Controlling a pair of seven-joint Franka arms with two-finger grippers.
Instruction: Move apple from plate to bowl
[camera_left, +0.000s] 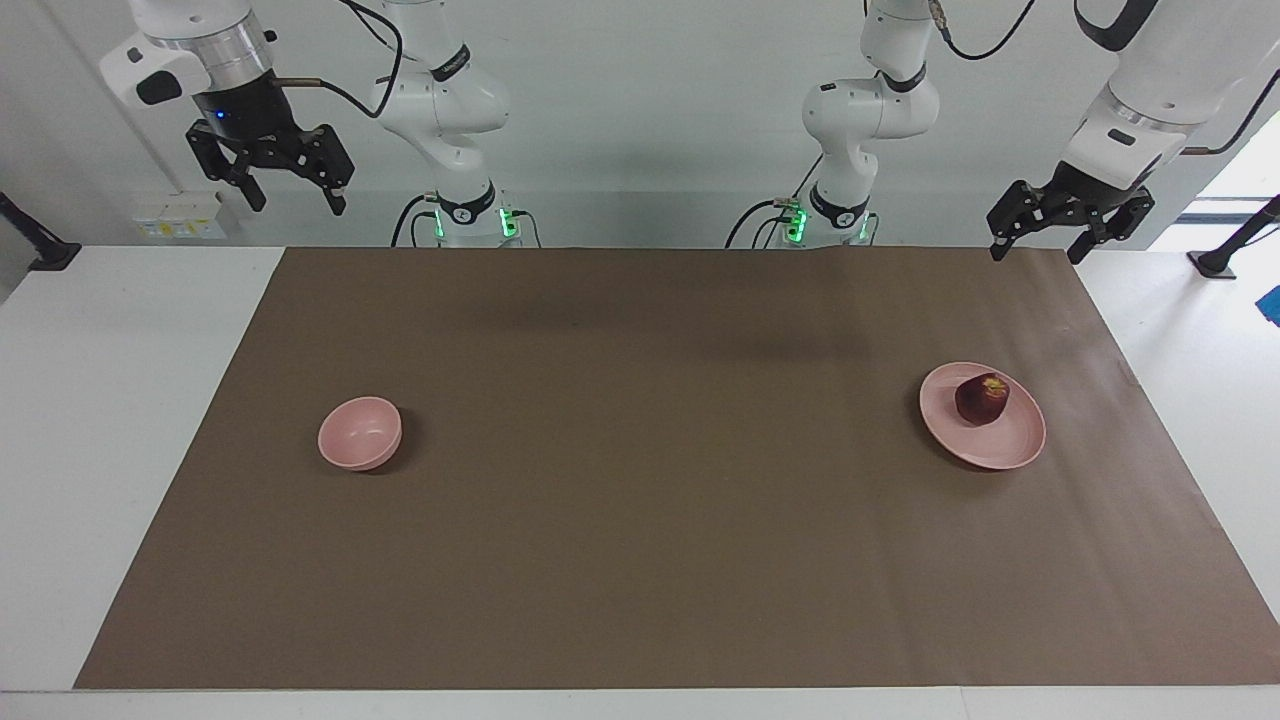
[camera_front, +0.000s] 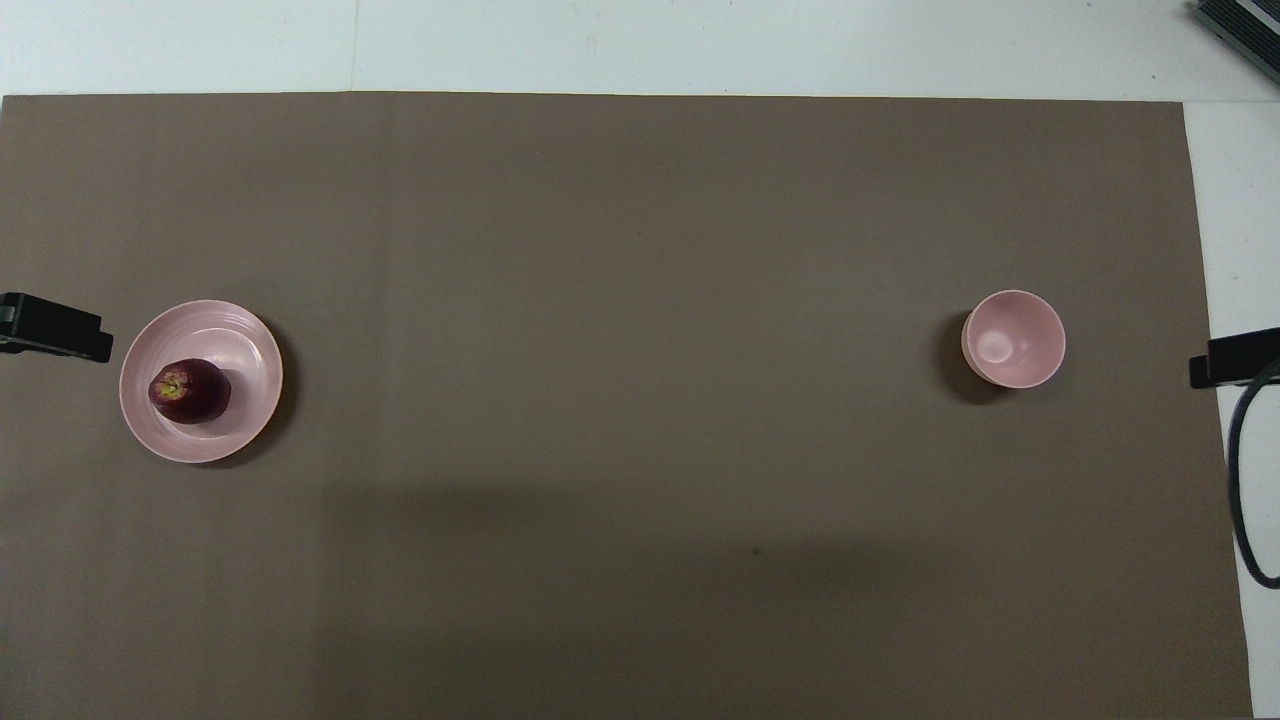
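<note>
The dark red apple (camera_left: 982, 398) with a yellowish top lies on the flat pink plate (camera_left: 1003, 447) toward the left arm's end of the table. In the overhead view the apple (camera_front: 190, 391) sits on the part of the plate (camera_front: 238, 352) nearer the robots. The small deep pink bowl (camera_left: 360, 432) (camera_front: 1013, 338) stands empty toward the right arm's end. My left gripper (camera_left: 1038, 252) hangs open and empty, high over the mat's end beside the plate. My right gripper (camera_left: 298, 205) hangs open and empty, high near the mat's side edge at the bowl's end. Both arms wait.
A brown mat (camera_left: 640, 480) covers most of the white table (camera_left: 120, 400). Only dark tips of the left gripper (camera_front: 55, 328) and right gripper (camera_front: 1235, 358) show at the overhead view's side edges. A black cable (camera_front: 1240, 480) hangs by the right one.
</note>
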